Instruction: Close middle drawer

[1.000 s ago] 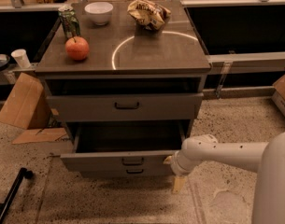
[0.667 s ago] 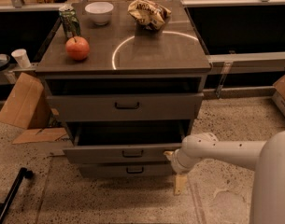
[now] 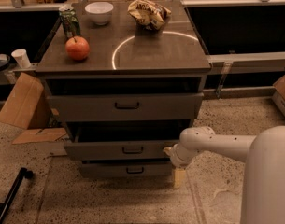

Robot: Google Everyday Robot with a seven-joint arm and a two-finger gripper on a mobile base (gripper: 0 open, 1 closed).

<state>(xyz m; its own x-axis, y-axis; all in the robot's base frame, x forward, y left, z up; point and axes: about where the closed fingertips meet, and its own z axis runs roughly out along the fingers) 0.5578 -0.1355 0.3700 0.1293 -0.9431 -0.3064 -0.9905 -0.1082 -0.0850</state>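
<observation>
Grey middle drawer (image 3: 118,149) partly out, gripper (image 3: 174,161) at its right end.

Low and from the right, the white arm (image 3: 217,141) sets the gripper at the right edge of the drawer front, well clear of the small dark handle; I judge this suits a flat push inward. The drawer sits between the top drawer (image 3: 125,106) and the bottom drawer (image 3: 128,170), its front standing forward with a dark gap above. The gripper is apart. Its contact with the front is hard to make out, and shadow hides the drawer's inside.
</observation>
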